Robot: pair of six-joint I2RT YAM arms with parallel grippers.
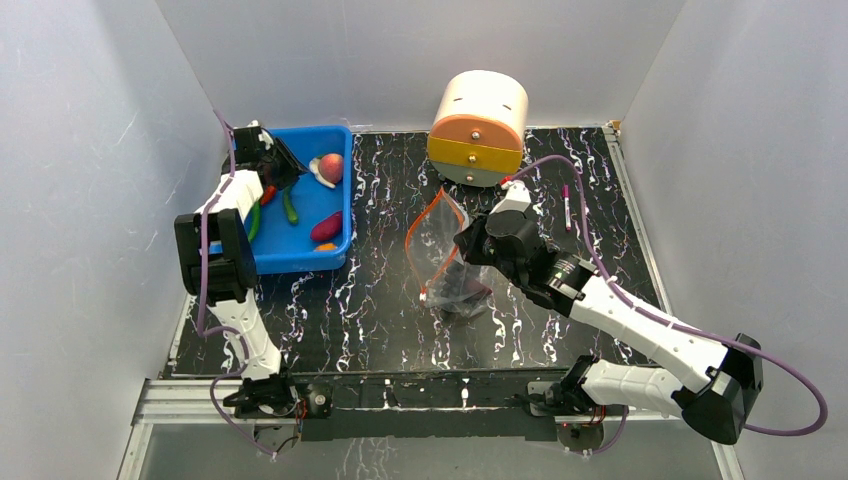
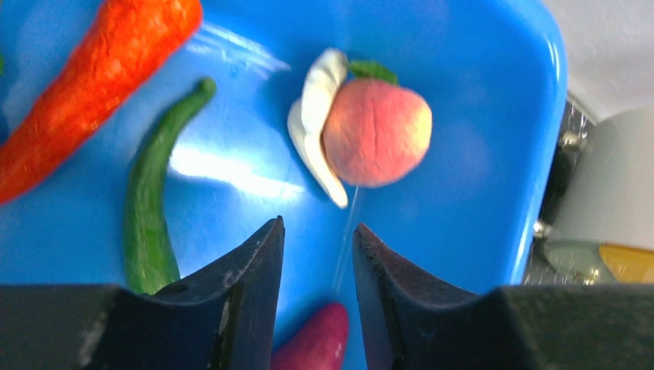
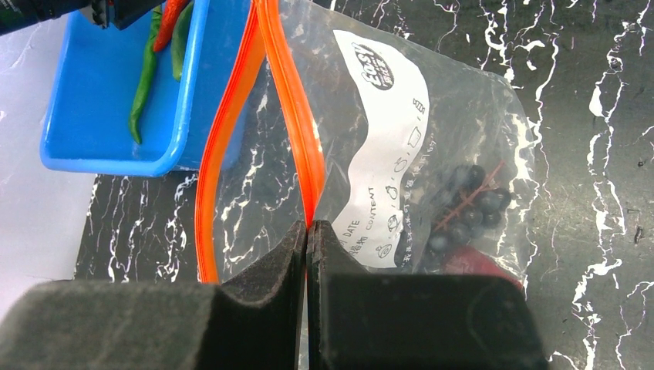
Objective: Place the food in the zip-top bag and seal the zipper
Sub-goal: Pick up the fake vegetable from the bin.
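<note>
Pinching the zipper (image 3: 289, 116), right tool (image 3: 308, 231) holds bag (image 3: 478, 139) mouth toward bin (image 3: 85, 116) — left tool (image 2: 318, 239) spread

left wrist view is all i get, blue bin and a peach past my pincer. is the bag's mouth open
observer: yes, the zip-top bag has its two zipper strips spread apart, mouth toward the blue bin.
operator: what holds it
observer: the right pincer is shut on one zipper strip.
operator: anything inside yet
observer: a dark berry cluster and a red piece lie at the bottom.
</note>
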